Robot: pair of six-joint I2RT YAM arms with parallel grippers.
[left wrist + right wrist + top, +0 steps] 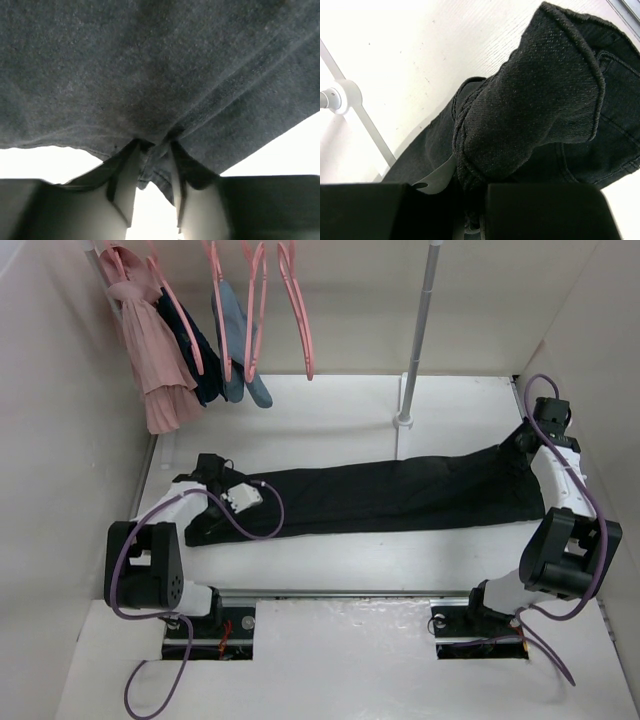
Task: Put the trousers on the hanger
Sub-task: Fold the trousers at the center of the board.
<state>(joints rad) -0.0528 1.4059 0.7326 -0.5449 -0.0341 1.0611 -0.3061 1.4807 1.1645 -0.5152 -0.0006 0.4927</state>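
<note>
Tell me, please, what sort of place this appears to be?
Probably a robotics lab cell for garment handling: white walls around a table, pink hangers overhead, black trousers laid out on it.

1 pair of black trousers [400, 495] lay across the middle of the frame. At upper left hung at least 5 pink hangers [303, 340], overlapping too much for a sure count, and 3 garments: 1 pink garment [150, 370], 1 dark navy garment [205, 385] and 1 blue-grey garment [238, 350]. 1 pole [420, 320] stood right of centre. 2 robot arms [150, 560] sat along the bottom.
</note>
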